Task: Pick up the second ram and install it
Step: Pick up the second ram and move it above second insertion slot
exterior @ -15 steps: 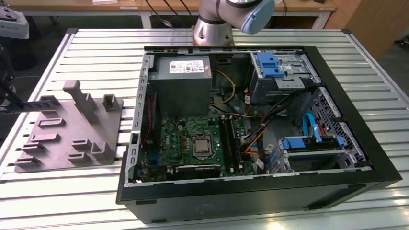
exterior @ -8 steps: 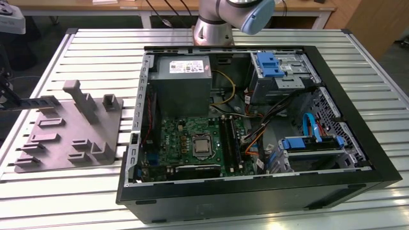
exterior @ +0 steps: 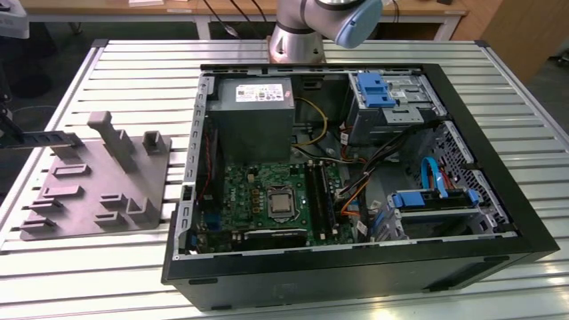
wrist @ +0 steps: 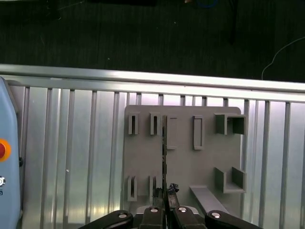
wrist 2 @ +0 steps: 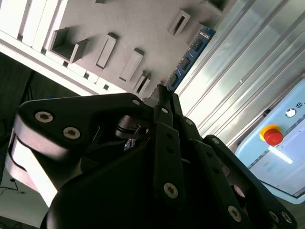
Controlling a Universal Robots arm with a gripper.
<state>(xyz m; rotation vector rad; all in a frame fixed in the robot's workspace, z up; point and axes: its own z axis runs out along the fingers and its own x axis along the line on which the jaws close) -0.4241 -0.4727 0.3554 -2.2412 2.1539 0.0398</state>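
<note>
Second ram (wrist 2: 189, 56), pinched at one end by the gripper (wrist 2: 162, 93), held edge-on over the slotted middle of the grey fixture tray (wrist: 183, 162); touching the tray or clear of it, cannot tell. Beside the tray, toward the exterior view's right on the slatted table (exterior: 106, 67), open computer case (exterior: 356, 283) holding motherboard (exterior: 258, 193), power supply (exterior: 258, 113) and blue-latched drive cages (exterior: 391, 100). Near the tray, light-blue box (wrist 2: 267, 162) with red button (wrist 2: 272, 136).

End of the second ram (wrist 2: 189, 57) hidden in the gripper (wrist 2: 162, 95), arm (exterior: 320, 23) cut by exterior view's edge
</note>
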